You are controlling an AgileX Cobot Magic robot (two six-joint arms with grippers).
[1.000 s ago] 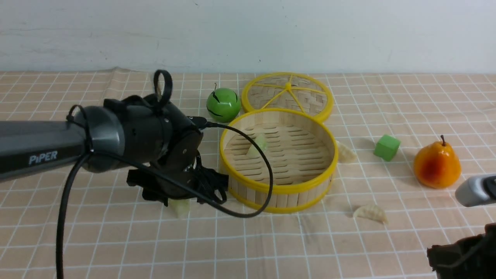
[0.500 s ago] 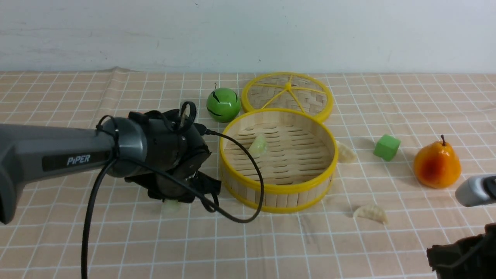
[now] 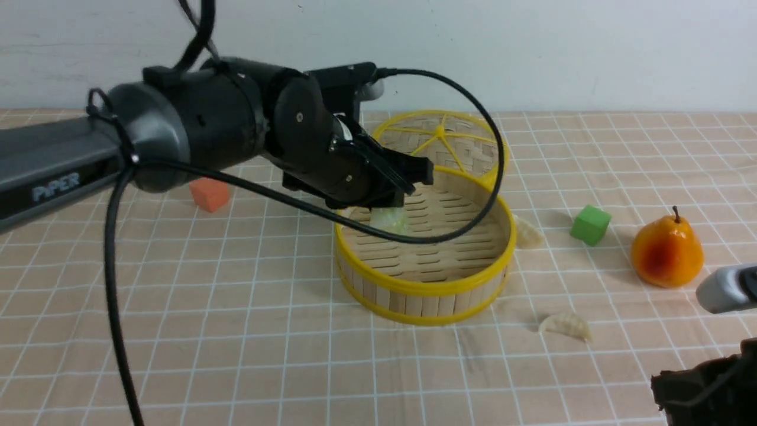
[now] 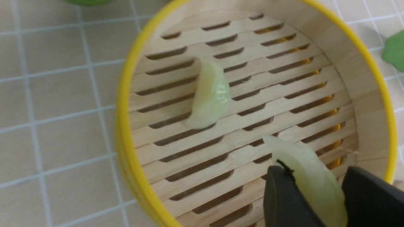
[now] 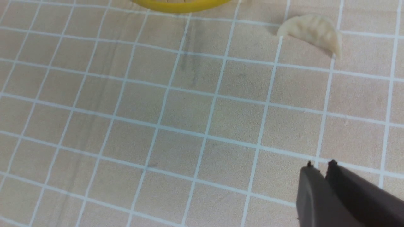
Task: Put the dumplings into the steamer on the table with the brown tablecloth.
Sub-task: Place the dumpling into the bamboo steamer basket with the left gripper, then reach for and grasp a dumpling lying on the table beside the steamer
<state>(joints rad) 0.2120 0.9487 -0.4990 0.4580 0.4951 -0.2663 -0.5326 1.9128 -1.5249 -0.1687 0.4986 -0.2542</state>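
My left gripper (image 3: 395, 198) hangs over the left part of the steamer (image 3: 426, 288). It is shut on a pale green dumpling (image 4: 311, 183), as the left wrist view (image 4: 315, 171) shows. A second pale green dumpling (image 4: 210, 96) lies on the steamer's slatted floor (image 4: 252, 126). In the front view one pale green dumpling (image 3: 387, 220) shows under the gripper; I cannot tell which it is. Two cream dumplings lie on the tablecloth (image 3: 236, 331), one right of the steamer (image 3: 528, 232) and one in front of it (image 3: 566, 325), (image 5: 312, 31). My right gripper (image 5: 320, 164) is shut and empty, low at the front right.
The steamer's flat lid (image 3: 440, 142) lies behind the steamer. A green cube (image 3: 590, 225) and an orange pear (image 3: 666, 251) stand at the right. An orange cube (image 3: 209, 194) sits at the left behind my left arm.
My left gripper has lifted the pale green dumpling off the cloth left of the steamer and carried it up and right over the steamer. The right arm has not moved.
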